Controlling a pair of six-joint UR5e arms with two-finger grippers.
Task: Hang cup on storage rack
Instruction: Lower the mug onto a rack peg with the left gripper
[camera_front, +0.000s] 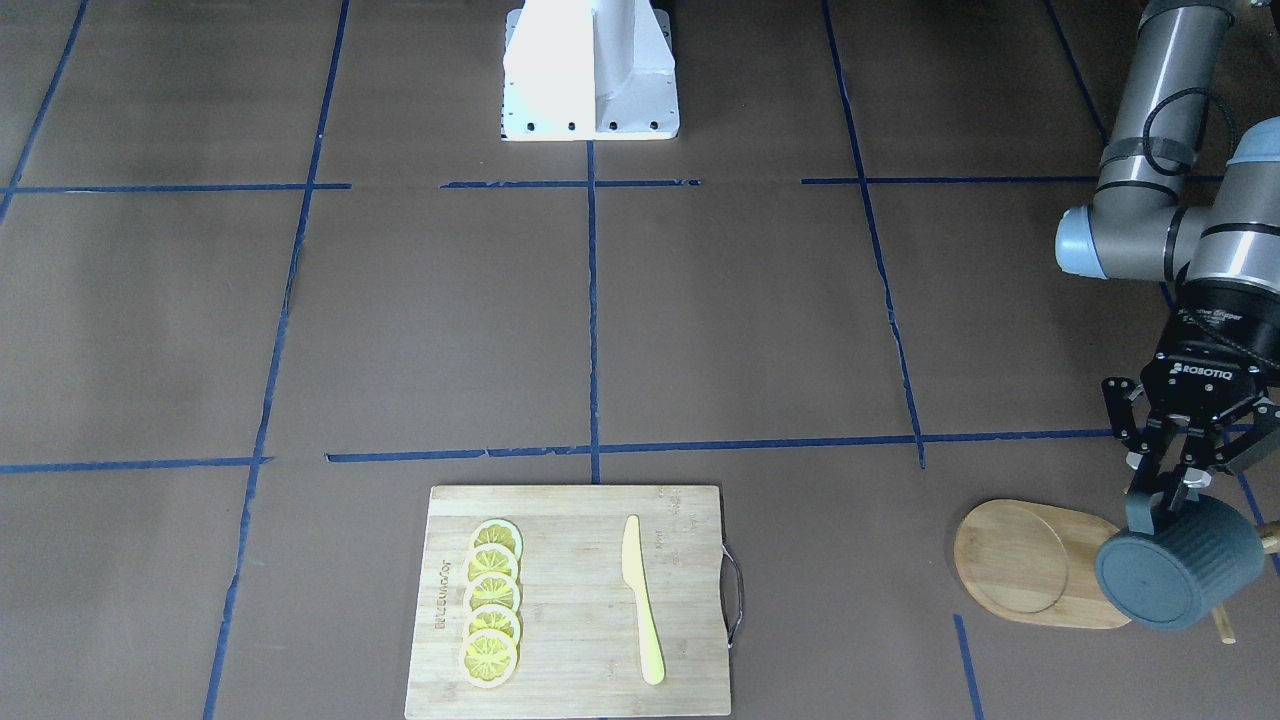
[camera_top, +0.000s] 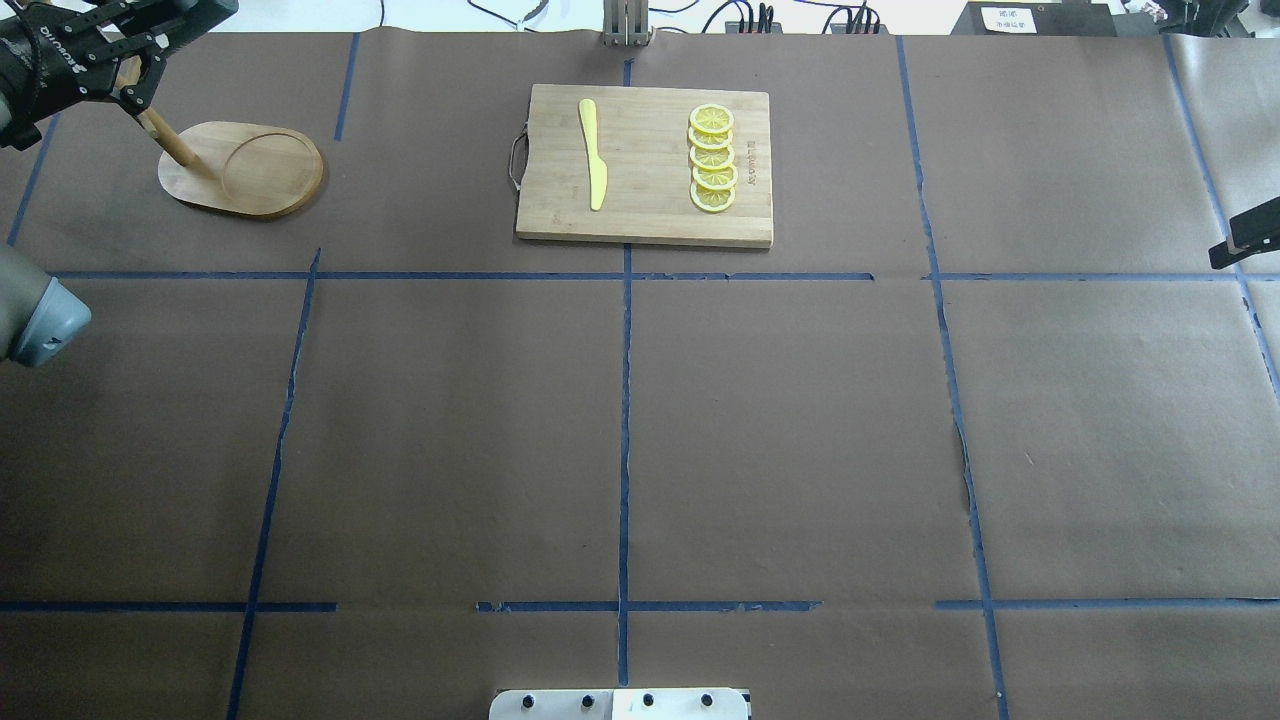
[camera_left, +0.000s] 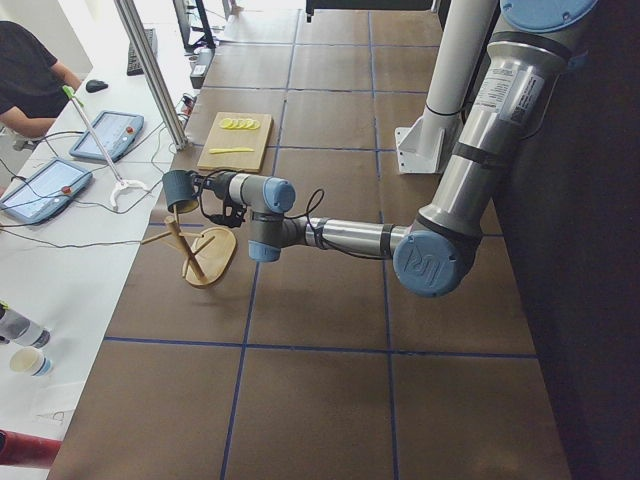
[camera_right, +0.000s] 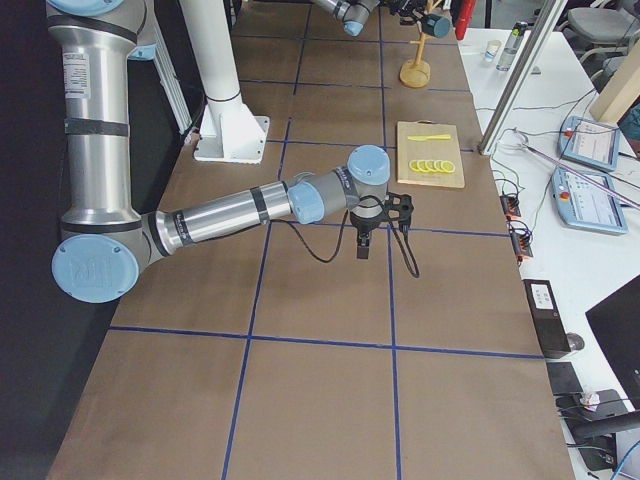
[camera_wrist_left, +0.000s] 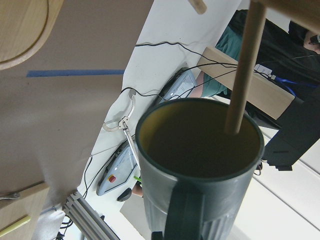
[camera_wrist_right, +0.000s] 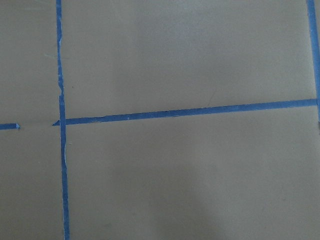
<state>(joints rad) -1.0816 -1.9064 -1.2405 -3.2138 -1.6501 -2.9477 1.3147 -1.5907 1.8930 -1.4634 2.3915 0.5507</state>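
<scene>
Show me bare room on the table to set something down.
Bare: the middle, between cutting board and robot base, and the strip between board and storage rack. Crowded: the rack's corner, where the left pincer holds the cup by the pegs.

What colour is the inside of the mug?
The mug is olive yellow-green inside; the left wrist view shows it best.

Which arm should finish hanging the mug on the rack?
Left. The left gripper holds the mug by its handle, right at the rack's pegs; the right gripper hangs far off, over the other side of the table.
</scene>
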